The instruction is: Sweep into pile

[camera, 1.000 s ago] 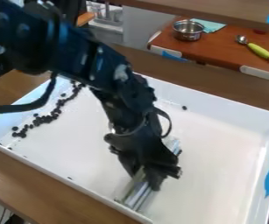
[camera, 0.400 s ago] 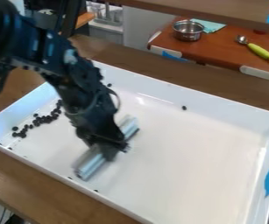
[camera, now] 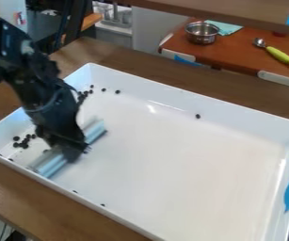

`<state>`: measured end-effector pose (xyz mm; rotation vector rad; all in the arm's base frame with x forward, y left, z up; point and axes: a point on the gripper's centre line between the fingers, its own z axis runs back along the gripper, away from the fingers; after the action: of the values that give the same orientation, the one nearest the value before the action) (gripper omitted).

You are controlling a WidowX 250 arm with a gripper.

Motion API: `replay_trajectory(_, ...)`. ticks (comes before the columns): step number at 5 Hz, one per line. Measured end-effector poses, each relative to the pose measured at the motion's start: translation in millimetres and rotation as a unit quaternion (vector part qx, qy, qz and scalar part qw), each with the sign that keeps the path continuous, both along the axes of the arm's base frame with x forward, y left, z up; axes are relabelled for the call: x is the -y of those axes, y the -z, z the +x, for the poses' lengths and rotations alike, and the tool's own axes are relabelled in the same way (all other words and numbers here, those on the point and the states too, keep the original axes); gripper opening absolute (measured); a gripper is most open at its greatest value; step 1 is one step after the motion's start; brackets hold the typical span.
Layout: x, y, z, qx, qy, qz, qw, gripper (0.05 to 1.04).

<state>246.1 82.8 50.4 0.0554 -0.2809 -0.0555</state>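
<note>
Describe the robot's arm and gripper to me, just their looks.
The arm is black, built of chunky jointed segments, with a pale patch on its upper part and a thin dark cable looping beside it. The gripper is black too.

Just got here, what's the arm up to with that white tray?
The robot arm's end effector holds a pale, silvery bar low in the white tray, near its left end, apparently as a sweeper for the small dark pieces. They aren't in one pile: one cluster sits left of the bar, others lie toward the tray's upper-left corner, and a stray is by the far wall.
</note>
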Motion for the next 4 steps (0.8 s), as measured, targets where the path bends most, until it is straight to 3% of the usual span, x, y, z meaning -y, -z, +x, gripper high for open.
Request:
replay_trajectory(1, -18, -1.4, -3, -0.001, -0.012, 0.008, 0.9999, 0.379)
replay_trajectory(2, -13, -4.3, -12, -0.018, -0.027, -0.015, 0.9993, 0.379)
replay_trajectory(3, 22, -20.3, 1, -0.04, -0.053, -0.068, 0.9955, 0.379)
replay_trajectory(4, 64, -59.3, 31, -0.039, -0.067, -0.111, 0.9908, 0.379)
